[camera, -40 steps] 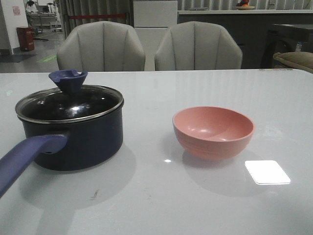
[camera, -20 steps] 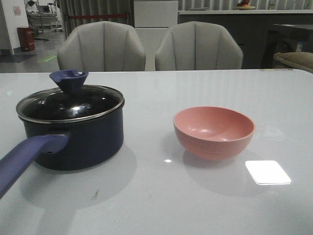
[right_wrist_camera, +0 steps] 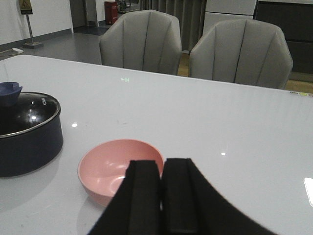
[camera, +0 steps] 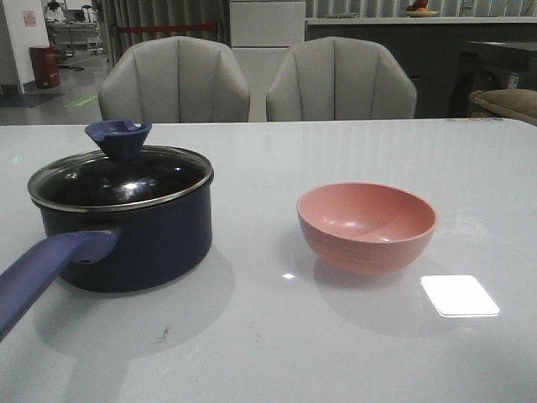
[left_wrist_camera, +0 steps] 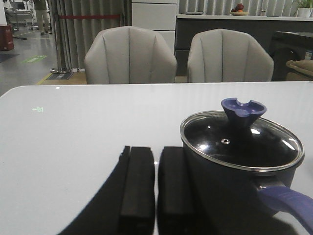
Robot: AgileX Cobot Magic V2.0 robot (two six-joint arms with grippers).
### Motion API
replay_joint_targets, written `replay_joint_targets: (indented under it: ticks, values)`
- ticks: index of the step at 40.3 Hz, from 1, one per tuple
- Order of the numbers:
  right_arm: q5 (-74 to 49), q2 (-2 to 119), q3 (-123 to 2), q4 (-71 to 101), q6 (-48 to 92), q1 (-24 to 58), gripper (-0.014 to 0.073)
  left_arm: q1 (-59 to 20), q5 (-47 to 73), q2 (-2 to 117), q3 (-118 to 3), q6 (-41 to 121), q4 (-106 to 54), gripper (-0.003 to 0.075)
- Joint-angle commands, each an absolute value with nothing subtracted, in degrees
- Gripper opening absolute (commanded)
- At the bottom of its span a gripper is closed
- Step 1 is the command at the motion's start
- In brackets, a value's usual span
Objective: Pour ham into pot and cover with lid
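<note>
I see nothing changing across the last second. The lid [camera: 120,176] sits on the pot [camera: 126,239] at nine o'clock, bowl [camera: 367,225] empty. Both hands [left_wrist_camera: 155,188] [right_wrist_camera: 160,193] hover nearly shut, holding nothing; the task looks finished.

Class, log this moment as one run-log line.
lid: on pot | bowl: no ham visible | left gripper: nearly shut, beside pot | right gripper: nearly shut, empty

navy pot [camera: 134,239], purple-blue handle [camera: 46,269], salmon-pink bowl [camera: 367,227], white table [camera: 277,336].
</note>
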State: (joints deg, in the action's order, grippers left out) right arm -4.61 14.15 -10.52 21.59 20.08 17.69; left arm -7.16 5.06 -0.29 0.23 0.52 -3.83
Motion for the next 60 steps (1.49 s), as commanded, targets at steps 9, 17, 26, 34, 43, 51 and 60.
replay_joint_targets:
  ticks: [9, 17, 26, 34, 43, 51, 60]
  values:
    - [-1.38, 9.46, -10.75, 16.23, 19.27, 10.48, 0.0143, -7.49, 0.41, -1.29, 1.43, 0.71, -4.01, 0.0113]
    - [-1.84, 1.91, -6.86, 0.00, 4.29, 7.22, 0.0143, -7.49, 0.41, -1.29, 1.43, 0.71, -4.01, 0.0113]
    - [0.00, -0.34, -2.67, -7.06, -7.35, 7.22, 0.0143, -7.49, 0.41, -1.29, 1.43, 0.71, -4.01, 0.0113]
    - [7.31, -0.88, 1.40, -7.01, -7.30, 7.22, 0.0143, -7.49, 0.41, -1.29, 1.43, 0.71, -4.01, 0.0113]
    - [6.27, -1.75, 1.24, -6.89, -7.30, 7.22, 0.0143, -7.49, 0.41, -1.29, 1.43, 0.71, -4.01, 0.0113]
    - [6.27, -1.75, 1.24, -6.89, -7.30, 7.22, 0.0143, -7.49, 0.41, -1.29, 1.43, 0.71, -4.01, 0.0113]
    - [6.22, -1.75, 1.24, -6.89, -7.30, 7.22, 0.0143, -7.49, 0.41, -1.29, 1.43, 0.71, -4.01, 0.0113]
